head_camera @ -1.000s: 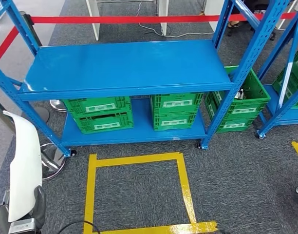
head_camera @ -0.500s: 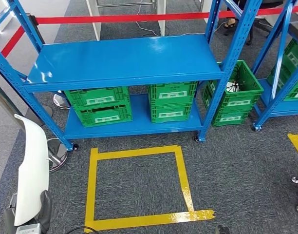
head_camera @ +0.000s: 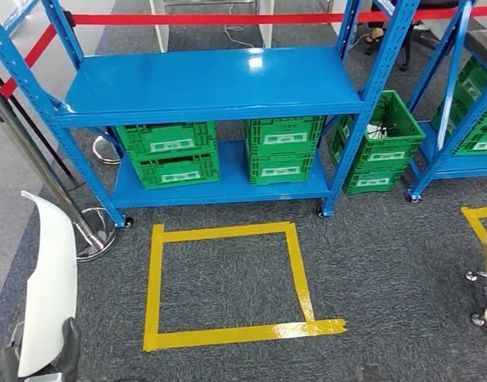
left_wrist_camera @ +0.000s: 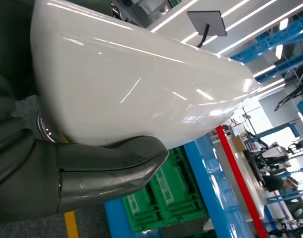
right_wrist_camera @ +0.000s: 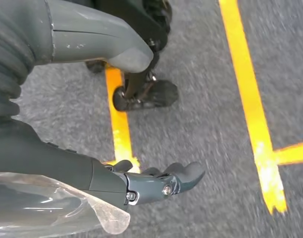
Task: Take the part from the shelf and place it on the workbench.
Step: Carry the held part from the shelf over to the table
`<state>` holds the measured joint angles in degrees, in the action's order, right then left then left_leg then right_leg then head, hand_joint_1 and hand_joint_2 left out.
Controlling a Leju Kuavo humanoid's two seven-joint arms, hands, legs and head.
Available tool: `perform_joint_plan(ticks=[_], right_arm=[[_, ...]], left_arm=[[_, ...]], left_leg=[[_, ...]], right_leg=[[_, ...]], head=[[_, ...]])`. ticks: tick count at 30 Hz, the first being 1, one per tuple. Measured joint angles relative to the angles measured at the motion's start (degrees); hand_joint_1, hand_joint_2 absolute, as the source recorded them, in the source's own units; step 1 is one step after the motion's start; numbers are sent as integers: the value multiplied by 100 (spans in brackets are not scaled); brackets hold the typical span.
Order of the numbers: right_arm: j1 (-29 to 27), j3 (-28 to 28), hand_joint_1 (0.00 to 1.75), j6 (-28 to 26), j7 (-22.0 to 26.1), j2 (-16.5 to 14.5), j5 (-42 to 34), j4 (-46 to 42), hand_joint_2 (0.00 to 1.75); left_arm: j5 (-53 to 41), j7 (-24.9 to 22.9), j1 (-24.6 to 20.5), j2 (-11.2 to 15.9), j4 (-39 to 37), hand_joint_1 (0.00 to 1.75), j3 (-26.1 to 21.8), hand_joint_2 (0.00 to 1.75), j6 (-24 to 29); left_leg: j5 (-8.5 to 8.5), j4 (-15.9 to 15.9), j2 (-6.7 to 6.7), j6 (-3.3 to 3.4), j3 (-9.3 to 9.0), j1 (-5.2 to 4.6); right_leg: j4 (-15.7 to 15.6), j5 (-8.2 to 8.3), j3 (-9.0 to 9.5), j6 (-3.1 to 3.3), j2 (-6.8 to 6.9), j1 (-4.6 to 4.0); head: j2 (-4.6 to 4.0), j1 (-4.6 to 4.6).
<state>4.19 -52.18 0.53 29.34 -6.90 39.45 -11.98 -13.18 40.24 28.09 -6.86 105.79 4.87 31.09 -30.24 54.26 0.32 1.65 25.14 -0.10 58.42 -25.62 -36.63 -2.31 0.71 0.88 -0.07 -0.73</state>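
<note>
Carrying white part (head_camera: 44, 290) off blue shelf (head_camera: 211, 79), gripped in left hand (left_wrist_camera: 37, 163), right hand (right_wrist_camera: 157, 181) hanging empty and spread: keep part upright, thumb firm, until reaching workbench.

1. The white part (left_wrist_camera: 135, 89) is smooth, shiny plastic; lights gleam on it.
2. The left hand (left_wrist_camera: 68, 173) holding it looks like dull grey rubber.
3. The blue shelf (head_camera: 211, 76) is shiny painted metal.
4. The green crates (head_camera: 169, 155) are ribbed plastic.
5. The floor (head_camera: 397, 270) is rough grey carpet.
6. The yellow tape (head_camera: 295, 270) looks smooth and a bit shiny.
</note>
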Motion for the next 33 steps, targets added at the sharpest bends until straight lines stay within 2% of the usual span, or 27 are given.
perform_joint_plan(ticks=[1,3,4,5,6,7,8,9,10,11,12,14,15,16,18,19,20,21,22,23,25,26,27,28,29,31,33], right_arm=[[-1,-4,0,2,7,1,19,-2,175],[6,-8,0,0,-9,1,74,-4,175],[9,-9,0,-2,-26,1,103,-4,175],[13,-9,0,-8,-47,1,132,-4,175],[16,-9,0,-15,-69,1,158,-4,175],[19,-9,0,-21,-85,1,183,-4,175],[23,-9,0,-27,-97,1,206,-5,175],[26,-10,0,-32,-104,1,229,-7,175],[31,-10,0,-34,-111,1,251,-9,175],[35,-10,0,-37,-119,1,268,-11,175],[36,-9,0,-39,-130,0,286,-12,175],[35,-10,0,-46,-163,-9,311,-9,175],[32,-13,0,-57,-187,-12,317,-8,175],[23,-18,0,-67,-214,-15,321,-7,175],[-4,-29,0,-86,-265,-14,322,-7,175],[-20,-33,0,-90,-285,-14,324,-7,175],[-30,-38,0,-95,-298,-14,325,-7,175],[-33,-46,0,-97,-305,-14,327,-7,175],[-32,-56,0,-97,-309,-14,332,-7,175],[-29,-67,0,-96,-309,-14,339,-7,175],[-22,-82,0,-95,-305,-14,349,-7,175],[-16,-85,0,-95,-303,-14,351,-7,175],[-8,-86,0,-95,-302,-14,353,-7,175],[4,-88,0,-95,-303,-14,357,-7,175],[16,-89,0,-95,-303,-14,363,-7,175],[32,-92,0,-95,-306,-14,382,-7,175],[23,-94,0,-98,-330,-14,408,-7,175]], left_arm=[[3,0,2,-1,7,175,-2,175,-21],[3,0,6,-3,11,175,-4,175,-43],[2,0,6,-3,11,175,-5,175,-43],[5,0,5,-3,11,175,-5,175,-41],[19,0,4,-3,11,175,-4,175,-42],[35,0,3,-2,11,175,-5,175,-44],[52,0,-1,-1,16,175,-5,175,-48],[68,0,-5,2,29,175,-4,175,-48],[77,1,-7,4,45,175,-3,175,-44],[86,2,-11,6,65,175,0,175,-38],[96,3,-12,7,82,175,3,175,-28],[109,4,-7,10,100,175,5,175,-7],[113,4,-3,14,104,175,6,175,6],[115,4,-2,18,106,175,9,175,20],[119,4,-11,28,107,175,14,175,49],[120,4,-17,33,107,175,17,175,60],[122,4,-19,41,107,175,21,175,70],[124,4,-20,50,107,175,28,175,81],[121,4,-24,61,107,175,40,175,95],[111,4,-33,73,107,175,63,175,113],[79,4,-57,94,108,175,125,175,147],[66,4,-67,102,108,175,152,175,160],[58,4,-73,109,109,175,168,175,171],[54,4,-74,113,110,175,176,175,183],[52,4,-74,116,113,175,185,175,193],[52,5,-88,121,119,175,215,175,220],[55,5,-114,127,121,175,268,175,250]], left_leg=[[84,-10,11,36,98,10],[245,6,1,67,305,-8],[330,22,-15,65,417,-18],[412,45,-35,60,539,-27],[488,74,-66,49,667,-34],[558,105,-107,32,796,-40],[623,142,-150,12,905,-41],[682,189,-199,-12,995,-52],[742,232,-242,-35,1057,-63],[800,261,-286,-58,1094,-68],[860,276,-336,-86,1120,-73],[893,292,-375,-141,1175,-57],[769,386,-330,-175,1220,-48],[547,579,-257,-207,1284,-36],[8,1274,-128,-280,1446,1],[-139,1632,-107,-310,1510,21],[-170,1859,-94,-332,1510,41],[-101,1869,-78,-344,1417,56],[30,1648,-47,-343,1218,67],[155,1242,29,-327,939,69],[251,510,248,-254,478,24],[242,321,322,-214,381,-3],[223,273,336,-176,379,-30],[240,244,290,-136,409,-34],[265,209,240,-92,428,-25],[332,143,142,6,469,1],[379,133,37,63,530,2]], right_leg=[[206,-281,-79,-14,-19,2],[900,-888,-219,-34,-43,2],[1247,-1004,-242,-38,-46,1],[1488,-956,-202,-39,-49,0],[1558,-776,-87,-29,-57,0],[1427,-571,124,-11,-89,-2],[1109,-467,431,17,-177,-3],[595,-513,849,52,-288,-7],[112,-658,1206,83,-381,-14],[-258,-814,1459,109,-438,-23],[-479,-909,1594,134,-422,-38],[-486,-871,1526,209,-291,-34],[-480,-826,1482,254,-213,-28],[-480,-780,1434,288,-135,-18],[-471,-704,1341,307,17,-24],[-460,-674,1293,299,91,-26],[-441,-651,1246,288,166,-27],[-417,-638,1202,279,237,-26],[-393,-632,1172,270,304,-26],[-373,-633,1159,258,368,-26],[-349,-633,1147,207,481,-41],[-344,-627,1159,173,531,-48],[-343,-613,1163,133,579,-54],[-345,-601,1175,96,627,-57],[-330,-624,1167,64,602,-54],[-43,-827,999,15,341,-42],[712,-1185,612,-7,29,-26]], head=[[0,-15],[0,-49],[0,-51],[0,-52],[0,-54],[0,-52],[0,-54],[0,-53],[0,-46],[0,-39],[0,-31],[-1,-18],[-1,-6],[-2,8],[-1,32],[-1,36],[0,35],[0,34],[0,36],[0,35],[0,31],[0,31],[0,33],[0,36],[0,38],[0,16],[0,-2]])
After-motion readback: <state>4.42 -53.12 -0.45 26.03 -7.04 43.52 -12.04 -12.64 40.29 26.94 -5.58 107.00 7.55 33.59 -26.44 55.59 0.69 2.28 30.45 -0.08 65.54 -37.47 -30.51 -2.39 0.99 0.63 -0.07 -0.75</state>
